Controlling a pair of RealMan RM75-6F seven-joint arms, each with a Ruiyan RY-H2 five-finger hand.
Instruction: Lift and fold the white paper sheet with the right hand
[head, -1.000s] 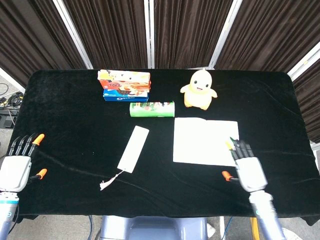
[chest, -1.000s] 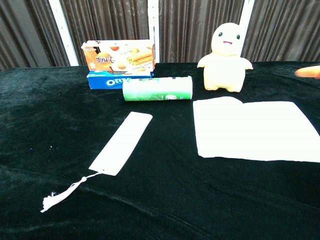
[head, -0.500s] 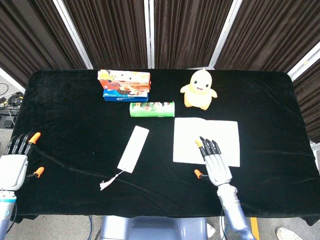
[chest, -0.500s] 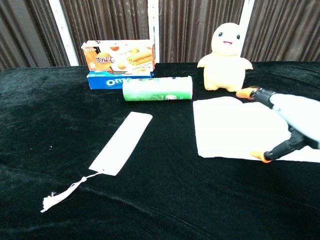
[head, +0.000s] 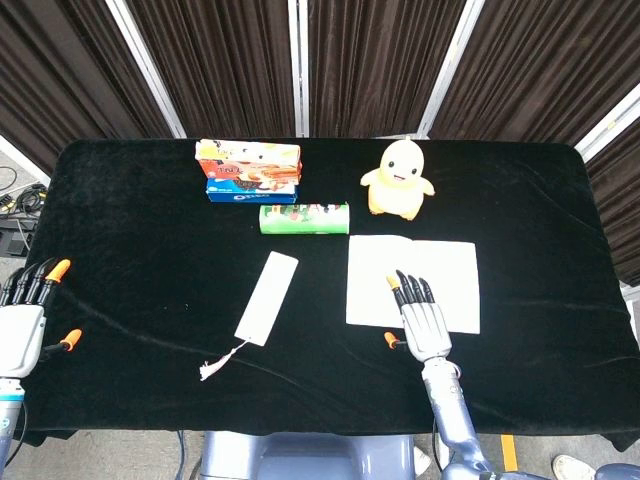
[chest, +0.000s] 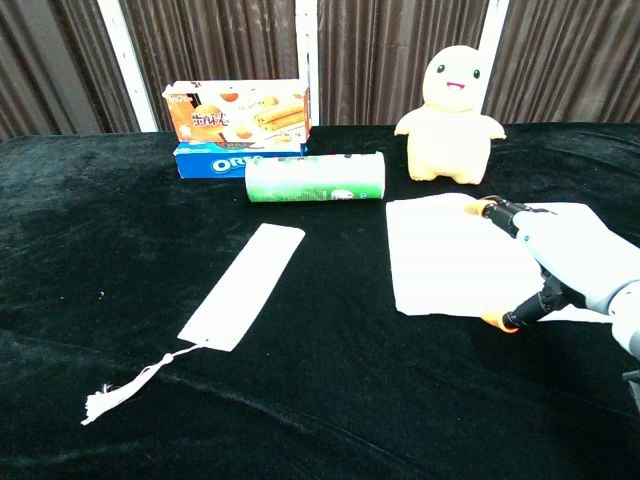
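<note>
Under your right hand (head: 424, 322) the flat white rectangular paper sheet (head: 440, 268) lies on the black-draped table (head: 140, 250); your fingers (head: 408, 287) stretch forward side by side over its near middle, holding nothing, with the thumb just off the near edge. Your left hand (head: 22, 322) hovers well apart, fingers extended.

A table (head: 130, 180) covered in a black velvety cloth fills most of the head view. Behind it hang dark brown pleated curtains (head: 225, 65), divided by slanted white vertical frame bars (head: 295, 65). At the left edge, a strip of grey floor (head: 20, 195) shows some loose cables. A pale floor also shows below the table's front edge. The lighting is even and bright.
</note>
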